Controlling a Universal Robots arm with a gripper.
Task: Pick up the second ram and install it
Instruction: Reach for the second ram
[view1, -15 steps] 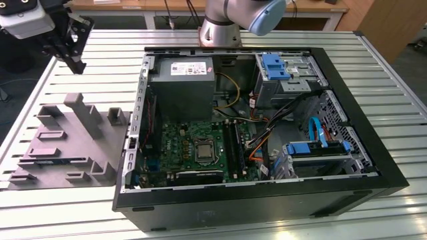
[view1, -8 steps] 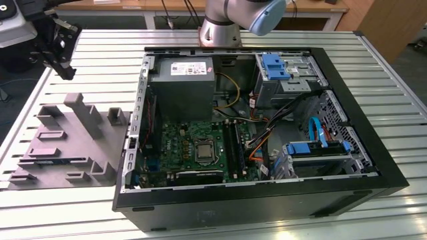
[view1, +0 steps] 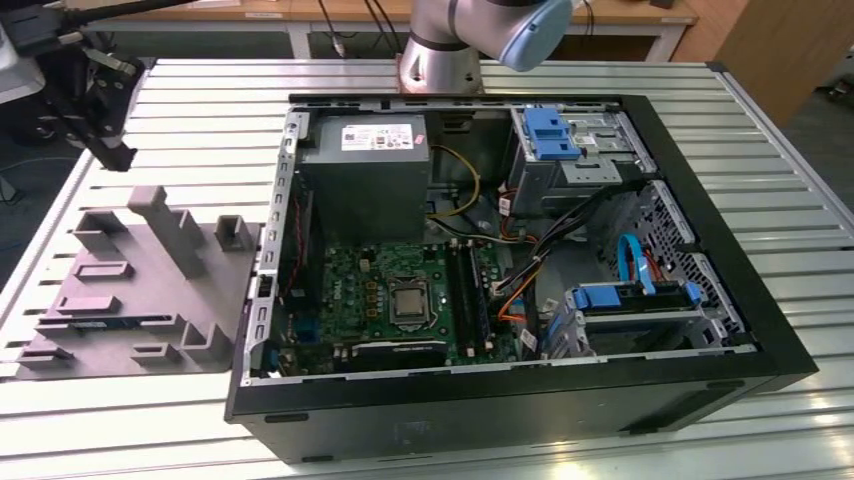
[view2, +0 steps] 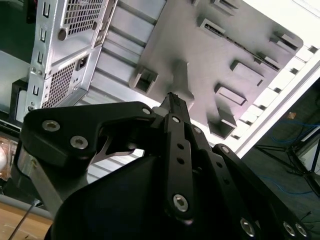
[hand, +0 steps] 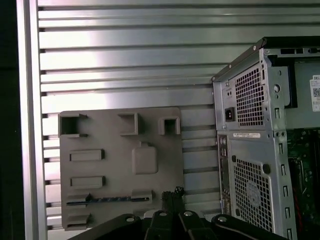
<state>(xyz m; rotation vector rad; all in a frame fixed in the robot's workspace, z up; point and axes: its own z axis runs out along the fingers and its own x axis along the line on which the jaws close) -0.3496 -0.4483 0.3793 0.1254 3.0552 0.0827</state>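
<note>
The second ram (hand: 107, 199) is a slim dark blue stick standing on edge in a long slot of the grey fixture plate (hand: 120, 170). In the exterior view the ram (view1: 114, 322) sits near the front of that plate (view1: 134, 290), at the exterior view's left of the open computer case (view1: 534, 400). My gripper (hand: 173, 194) hangs well above the table, over the plate's edge just off one end of the ram. Its black fingertips (view2: 174, 102) are pressed together with nothing between them. The green motherboard (view1: 387, 290) lies in the case with its long black slots (view1: 463, 290).
The fixture plate carries several raised blocks and posts (view1: 167, 225). The case's perforated rear panel (hand: 250, 150) stands close beside the plate. Cables, a grey power supply (view1: 363, 175) and blue drive bays (view1: 554, 135) crowd the case. The arm's base (view1: 441, 60) stands behind it.
</note>
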